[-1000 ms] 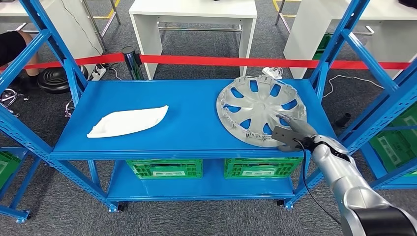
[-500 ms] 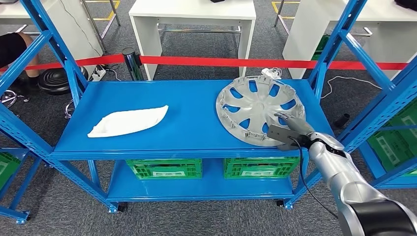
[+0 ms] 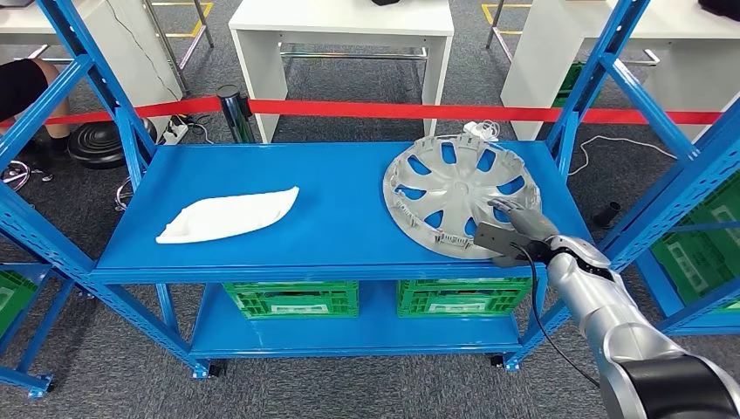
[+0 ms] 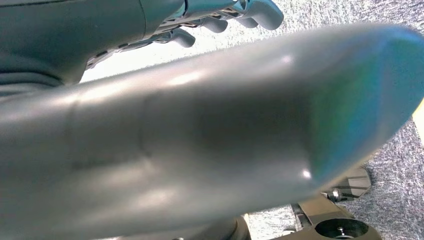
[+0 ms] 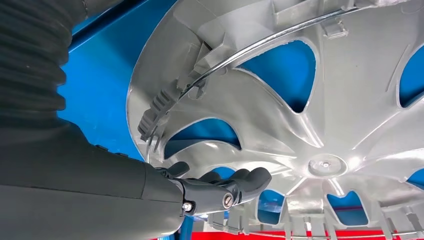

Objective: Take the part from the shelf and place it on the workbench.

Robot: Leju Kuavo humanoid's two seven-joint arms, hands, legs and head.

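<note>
A silver hubcap point(image 3: 458, 196) lies inner side up on the right half of the blue shelf's top board point(image 3: 340, 218). My right hand point(image 3: 513, 232) is at its near right rim. The dark fingers point(image 5: 227, 187) reach over the rim onto a spoke of the hubcap point(image 5: 310, 125), and the thick thumb sits at the rim's outer edge, but the hand is open and does not grip the rim. The hubcap still rests flat on the board. My left hand point(image 4: 200, 125) hangs over grey carpet, its fingers point(image 4: 250, 12) apart and holding nothing.
A white curved panel point(image 3: 227, 215) lies on the left of the same board. Blue uprights point(image 3: 611, 70) flank the shelf. Green crates point(image 3: 291, 298) sit on the lower level. A red barrier tape point(image 3: 393, 109) and white tables point(image 3: 342, 26) stand behind.
My right hand has stayed at the hubcap's near rim. The hubcap and the white panel have stayed in place.
</note>
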